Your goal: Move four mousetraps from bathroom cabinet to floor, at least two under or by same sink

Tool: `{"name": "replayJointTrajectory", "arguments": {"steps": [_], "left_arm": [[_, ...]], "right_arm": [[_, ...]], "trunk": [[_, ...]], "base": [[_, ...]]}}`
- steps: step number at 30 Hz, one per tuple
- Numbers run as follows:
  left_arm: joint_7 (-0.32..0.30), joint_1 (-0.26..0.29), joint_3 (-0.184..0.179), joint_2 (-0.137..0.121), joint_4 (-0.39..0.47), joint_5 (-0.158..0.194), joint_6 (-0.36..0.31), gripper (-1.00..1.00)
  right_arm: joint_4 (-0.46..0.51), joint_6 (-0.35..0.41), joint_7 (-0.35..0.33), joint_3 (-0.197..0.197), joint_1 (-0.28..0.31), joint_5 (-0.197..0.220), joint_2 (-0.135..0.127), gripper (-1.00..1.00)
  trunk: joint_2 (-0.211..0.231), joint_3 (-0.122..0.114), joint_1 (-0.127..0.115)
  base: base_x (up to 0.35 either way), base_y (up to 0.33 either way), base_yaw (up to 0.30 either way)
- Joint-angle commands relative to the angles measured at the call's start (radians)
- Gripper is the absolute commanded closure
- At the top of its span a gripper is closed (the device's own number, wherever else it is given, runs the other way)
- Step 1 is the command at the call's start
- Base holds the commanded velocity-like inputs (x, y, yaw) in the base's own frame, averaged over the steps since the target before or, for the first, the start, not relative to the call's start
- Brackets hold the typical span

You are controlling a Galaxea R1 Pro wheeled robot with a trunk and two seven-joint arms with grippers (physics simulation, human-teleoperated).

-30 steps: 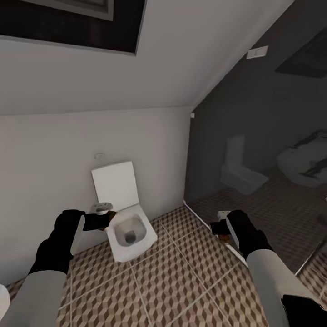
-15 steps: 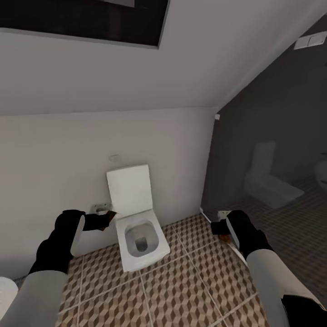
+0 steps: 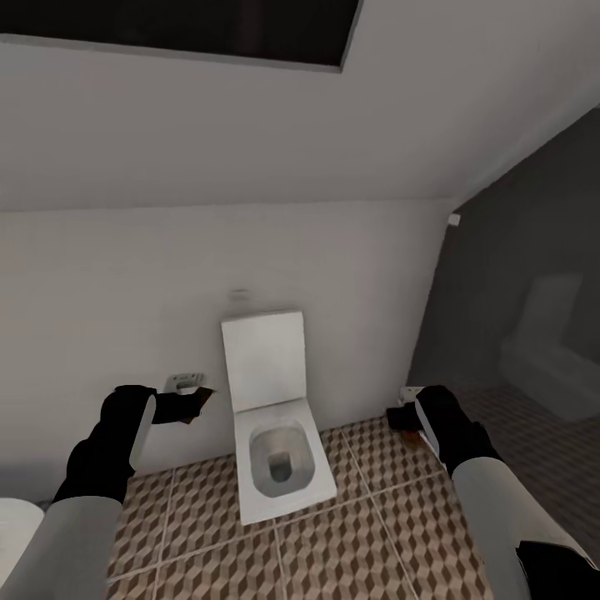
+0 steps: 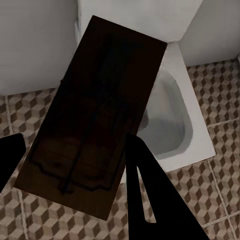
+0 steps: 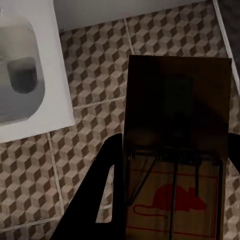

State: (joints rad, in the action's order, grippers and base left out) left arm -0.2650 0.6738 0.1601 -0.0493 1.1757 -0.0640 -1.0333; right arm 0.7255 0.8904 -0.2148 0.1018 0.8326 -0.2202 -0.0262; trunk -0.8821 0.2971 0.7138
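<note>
My left gripper (image 3: 198, 405) is shut on a mousetrap (image 3: 202, 393), a small dark-brown slab held level in front of the white wall. In the left wrist view the mousetrap (image 4: 95, 115) lies flat between the black fingers (image 4: 150, 200), above the toilet bowl. My right gripper (image 3: 400, 419) is shut on a second mousetrap (image 3: 408, 435). In the right wrist view that mousetrap (image 5: 175, 145) shows wire parts and a red mouse print, and hangs over the bathroom floor (image 5: 95, 75). The cube-patterned bathroom floor (image 3: 375, 533) spreads below both arms. The cabinet and the sink are out of view.
A white square toilet (image 3: 279, 454) with its lid up stands against the wall between my arms. A dark reflective wall (image 3: 525, 317) closes the right side. A white rounded edge (image 3: 12, 529) shows at the lower left. Open tiles lie in front of the toilet.
The camera has swung left, so the toilet and the dark wall now sit further right in the picture. Both grippers keep their hold on the mousetraps in the same pose.
</note>
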Motion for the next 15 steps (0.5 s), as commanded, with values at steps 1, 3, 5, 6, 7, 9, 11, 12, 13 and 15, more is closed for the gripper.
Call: {"name": "replayJointTrajectory", "arguments": {"steps": [1, 3, 5, 6, 7, 9, 11, 12, 13, 15], "left_arm": [[-0.007, 0.001, 0.001, 0.000, 0.000, -0.007, -0.004, 1.00], [-0.007, 0.001, 0.001, 0.000, 0.000, -0.007, -0.004, 1.00], [-0.007, 0.001, 0.001, 0.000, -0.001, -0.007, -0.004, 1.00], [-0.007, 0.001, 0.001, 0.001, -0.001, -0.007, -0.004, 1.00], [-0.007, 0.001, 0.001, 0.001, -0.001, -0.007, -0.004, 1.00], [-0.007, 0.001, 0.001, 0.000, -0.002, -0.007, -0.003, 1.00], [-0.007, 0.001, 0.001, 0.000, -0.002, -0.007, -0.003, 1.00], [-0.007, 0.001, 0.001, 0.001, -0.003, -0.008, -0.003, 1.00], [-0.006, 0.001, 0.001, 0.001, -0.003, -0.008, -0.002, 1.00], [-0.006, 0.001, 0.001, 0.001, -0.003, -0.008, -0.002, 1.00]], "right_arm": [[0.001, 0.004, -0.009, 0.003, 0.000, -0.010, 0.000, 1.00], [0.001, 0.004, -0.009, 0.003, 0.000, -0.010, 0.000, 1.00], [0.002, 0.004, -0.009, 0.003, 0.001, -0.010, 0.000, 1.00], [0.002, 0.004, -0.009, 0.003, 0.001, -0.010, -0.001, 1.00], [0.002, 0.004, -0.009, 0.003, 0.000, -0.010, -0.002, 1.00], [0.002, 0.004, -0.009, 0.003, 0.000, -0.010, -0.002, 1.00], [0.001, 0.004, -0.009, 0.003, 0.000, -0.010, -0.003, 1.00], [0.001, 0.004, -0.009, 0.003, 0.000, -0.011, -0.003, 1.00], [0.001, 0.004, -0.009, 0.003, 0.000, -0.012, -0.003, 1.00], [0.000, 0.004, -0.009, 0.003, 0.000, -0.012, -0.003, 1.00]], "trunk": [[-0.001, 0.002, 0.001], [-0.001, 0.002, 0.001], [-0.001, 0.003, 0.001], [-0.001, 0.003, 0.001], [-0.001, 0.004, 0.001], [-0.001, 0.004, 0.001], [-0.001, 0.005, 0.001], [-0.001, 0.006, 0.001], [-0.001, 0.006, 0.001], [-0.001, 0.006, 0.001]], "base": [[0.305, -0.074, 0.270], [0.305, -0.074, 0.270], [0.305, -0.074, 0.270], [0.305, -0.074, 0.270], [0.305, -0.074, 0.270], [0.305, -0.074, 0.270], [0.305, -0.074, 0.270], [0.304, -0.074, 0.267], [0.296, -0.060, 0.213], [0.270, -0.039, 0.140]]}}
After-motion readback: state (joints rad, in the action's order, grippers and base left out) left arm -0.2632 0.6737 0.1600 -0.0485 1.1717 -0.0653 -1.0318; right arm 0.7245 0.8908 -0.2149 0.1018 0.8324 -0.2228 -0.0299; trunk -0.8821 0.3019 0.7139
